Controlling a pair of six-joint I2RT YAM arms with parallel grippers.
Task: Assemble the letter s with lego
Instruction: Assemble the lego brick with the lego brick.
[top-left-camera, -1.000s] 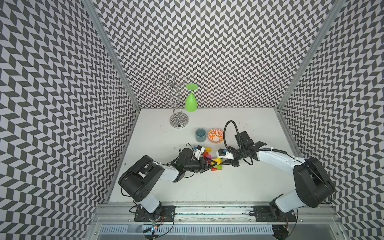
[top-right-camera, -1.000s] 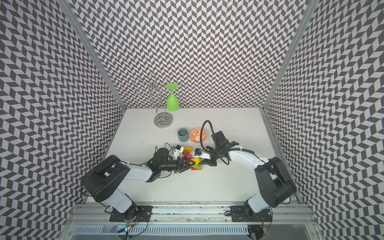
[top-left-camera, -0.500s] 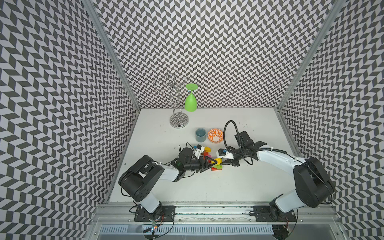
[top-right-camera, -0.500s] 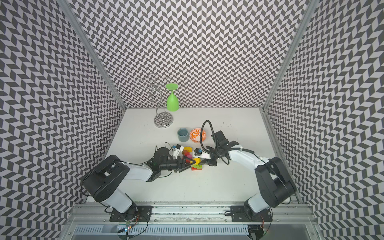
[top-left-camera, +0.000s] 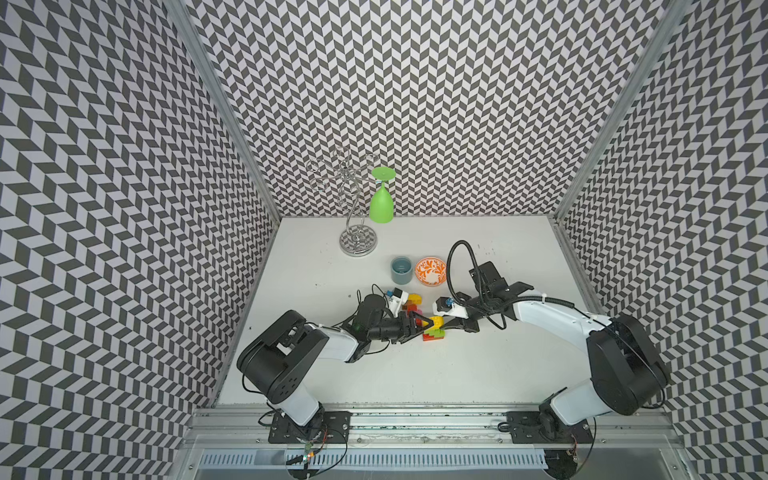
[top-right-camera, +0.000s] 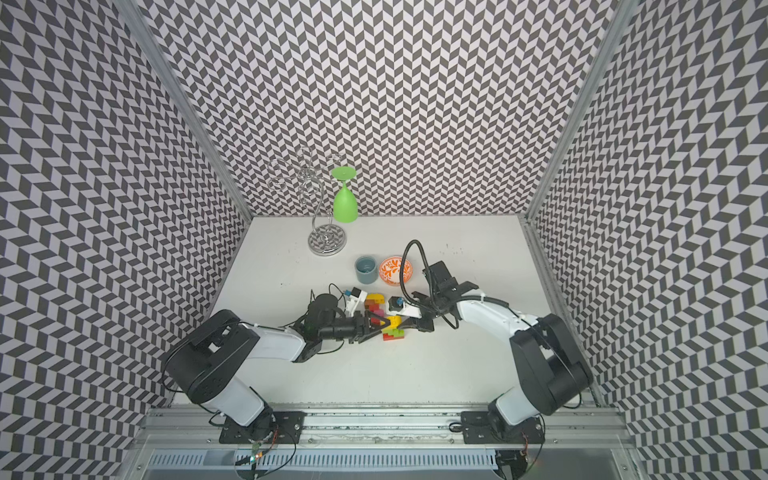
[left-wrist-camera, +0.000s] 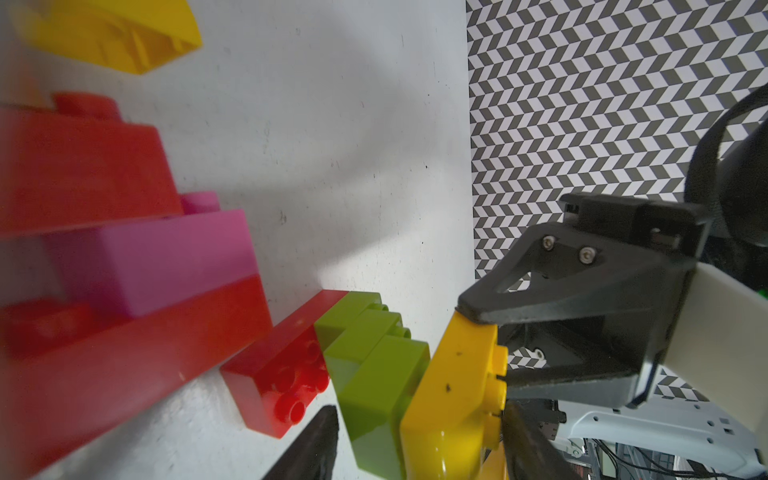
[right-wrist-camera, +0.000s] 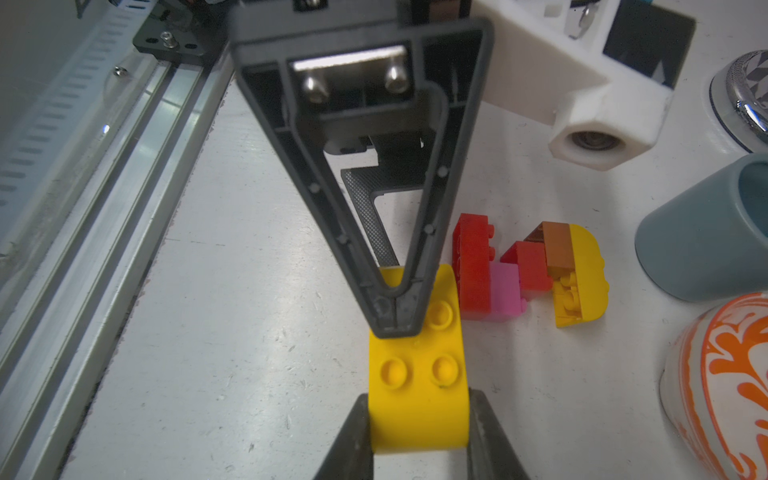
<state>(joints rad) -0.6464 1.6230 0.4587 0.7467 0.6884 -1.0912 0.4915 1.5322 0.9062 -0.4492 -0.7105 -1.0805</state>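
**Yellow brick caught between both arms**

The right gripper (right-wrist-camera: 417, 415) grasps the yellow brick (right-wrist-camera: 415, 374) by its two smooth sides, mid-table. It lies against the green brick (left-wrist-camera: 374, 374). The left gripper (left-wrist-camera: 419, 415) straddles both. One left finger (right-wrist-camera: 395, 320) touches the studded face — whether the pair squeezes cannot be told. The coming press probably runs along this line, yellow onto green. Farther, beside the cup (right-wrist-camera: 706, 232), the other bricks (right-wrist-camera: 532, 270) lie together.

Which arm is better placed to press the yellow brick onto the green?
Probably left: left gripper straddles yellow brick and lime green brick, one fingertip on the yellow studs; right gripper, shut on its sides, steadies it.
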